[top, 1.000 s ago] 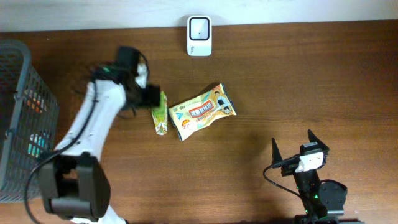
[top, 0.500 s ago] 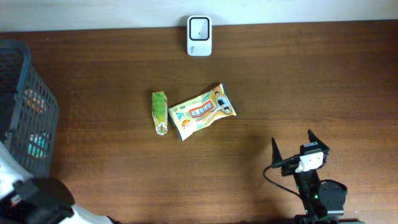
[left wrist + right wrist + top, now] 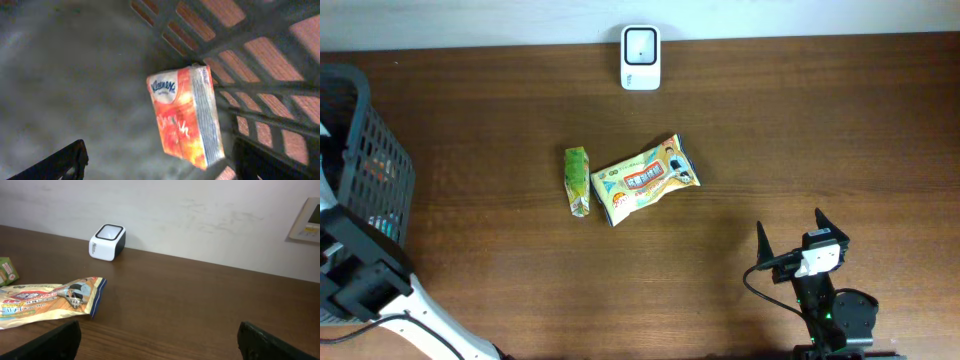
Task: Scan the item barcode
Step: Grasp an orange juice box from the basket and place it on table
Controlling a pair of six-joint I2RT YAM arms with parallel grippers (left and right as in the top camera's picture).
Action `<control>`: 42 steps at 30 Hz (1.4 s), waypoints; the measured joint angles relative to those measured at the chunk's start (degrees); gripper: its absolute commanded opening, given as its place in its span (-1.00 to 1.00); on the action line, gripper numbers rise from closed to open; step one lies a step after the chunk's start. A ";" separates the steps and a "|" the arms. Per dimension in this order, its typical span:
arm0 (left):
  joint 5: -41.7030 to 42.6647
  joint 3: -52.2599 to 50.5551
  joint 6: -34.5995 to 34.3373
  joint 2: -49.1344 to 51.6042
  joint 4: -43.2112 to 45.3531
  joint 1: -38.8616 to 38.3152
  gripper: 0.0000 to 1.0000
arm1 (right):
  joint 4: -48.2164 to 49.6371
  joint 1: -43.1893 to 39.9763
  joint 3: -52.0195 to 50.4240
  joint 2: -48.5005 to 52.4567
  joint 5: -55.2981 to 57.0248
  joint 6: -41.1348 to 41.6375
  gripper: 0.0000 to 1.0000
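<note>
Inside the basket, orange tissue pack ahead of the wide-spread left end effector, untouched, right end effector spread

A dark wooden table stands against a plain white wall bearing a pale panel.

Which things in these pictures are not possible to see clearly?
- Barcodes on snack bag and green packet: too small, overhead view.
- Green packet: cut by left edge, right wrist view.
- Basket contents: blurred behind its mesh, overhead view.
- Tissue pack, red print: blurred, left wrist view.
</note>
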 measured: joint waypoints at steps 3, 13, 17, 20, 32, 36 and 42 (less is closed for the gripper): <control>0.24 0.00 0.87 3.74 1.44 0.00 0.76 | 0.00 0.00 0.00 0.00 0.00 -0.02 0.97; 0.26 1.64 1.88 7.50 -2.23 0.00 -0.85 | 0.00 0.00 0.00 0.00 0.00 -0.02 0.97; 0.26 11.26 1.92 7.72 -15.78 -0.31 -0.85 | 0.02 0.00 0.00 0.00 0.00 0.00 0.97; 0.11 23.47 2.40 3.52 -23.63 -3.08 -0.84 | 0.02 0.00 0.00 0.00 0.00 -0.07 0.97; 0.44 9.86 4.26 -14.80 -34.27 -38.62 -0.79 | 0.02 0.00 0.00 0.00 0.00 -0.02 0.97; 0.94 -12.90 4.24 -14.40 -21.46 -42.77 -0.22 | 0.00 0.00 0.00 0.00 0.00 -0.02 0.97; 1.75 -29.86 4.33 -14.12 -5.03 -47.76 0.98 | 0.00 0.00 0.00 0.00 0.00 -0.02 0.97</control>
